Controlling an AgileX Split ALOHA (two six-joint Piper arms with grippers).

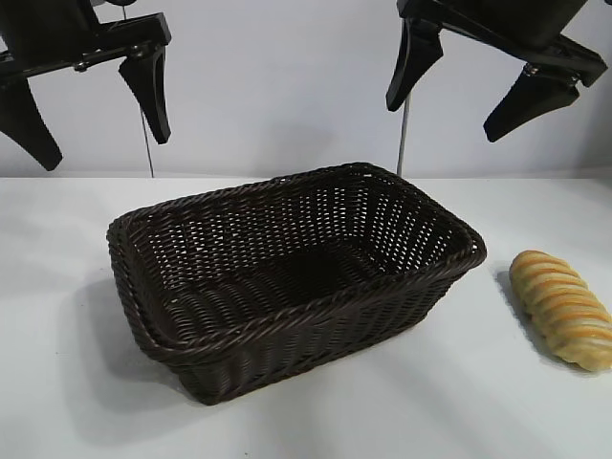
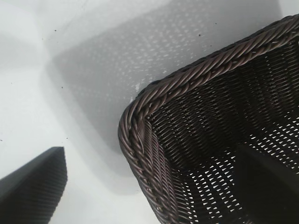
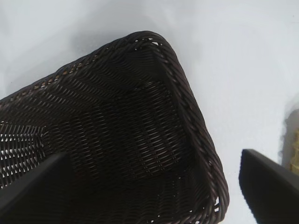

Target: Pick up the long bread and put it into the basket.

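The long bread (image 1: 561,308), a golden-yellow twisted loaf, lies on the white table to the right of the basket; a sliver of it (image 3: 294,154) shows at the edge of the right wrist view. The basket (image 1: 239,330), dark brown wicker with a braided rim, stands empty in the middle of the table, its corners (image 2: 154,93) (image 3: 187,107) below each wrist camera. My left gripper (image 1: 96,124) hangs open high above the basket's left end. High over the basket's right end, my right gripper (image 1: 449,110) is open too, holding nothing.
The white table (image 1: 497,411) spreads round the basket in front and on both sides. A plain pale wall stands behind, with two thin rods (image 1: 404,134) rising at the back.
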